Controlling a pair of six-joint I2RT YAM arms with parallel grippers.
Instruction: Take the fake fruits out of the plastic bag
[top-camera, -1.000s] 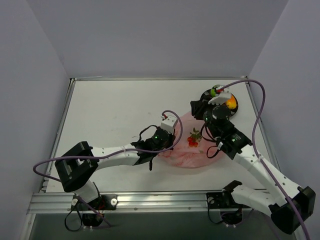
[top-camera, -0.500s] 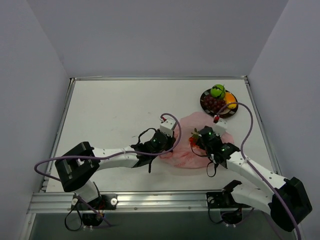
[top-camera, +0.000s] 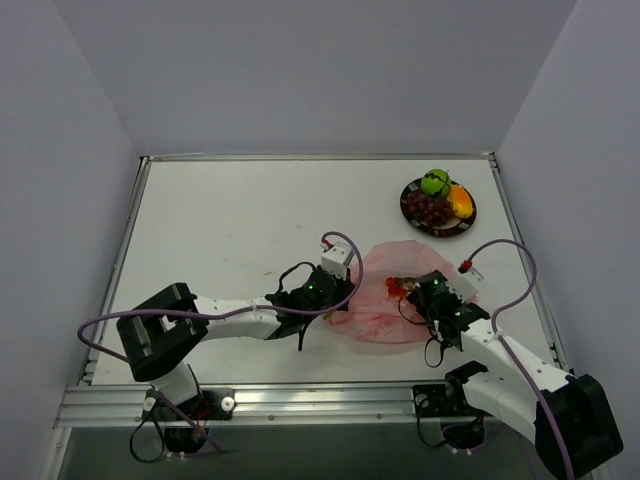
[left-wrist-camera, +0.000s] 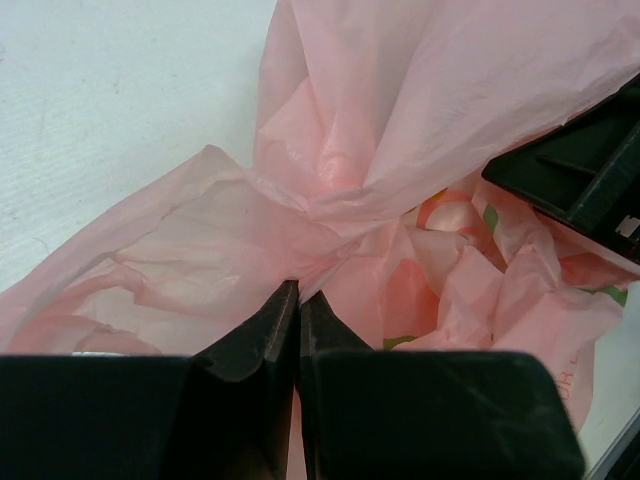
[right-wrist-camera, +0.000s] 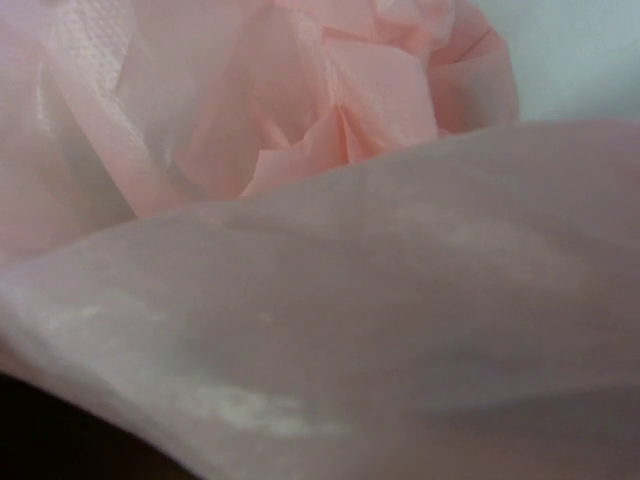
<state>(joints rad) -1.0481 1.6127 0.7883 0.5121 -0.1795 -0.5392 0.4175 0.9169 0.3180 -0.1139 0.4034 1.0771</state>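
Three fake fruits (top-camera: 437, 200) are on the plate (top-camera: 470, 219), but the strawberry (top-camera: 394, 286) is not out of the pink bag (top-camera: 385, 318) yet. The left fingers (left-wrist-camera: 288, 318) are pinched together on the bag. The right fingers (top-camera: 423, 291) hide inside it, and they are apart.

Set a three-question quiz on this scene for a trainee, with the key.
1. True or false: the left fingers are shut on a fold of the plastic bag.
2. Which of these lies on the black plate? A. the grape bunch B. the plastic bag C. a banana
3. How many pieces sit on that plate in all?

Key
1. True.
2. A.
3. Three: the grape bunch, the green fruit and the yellow-orange piece.
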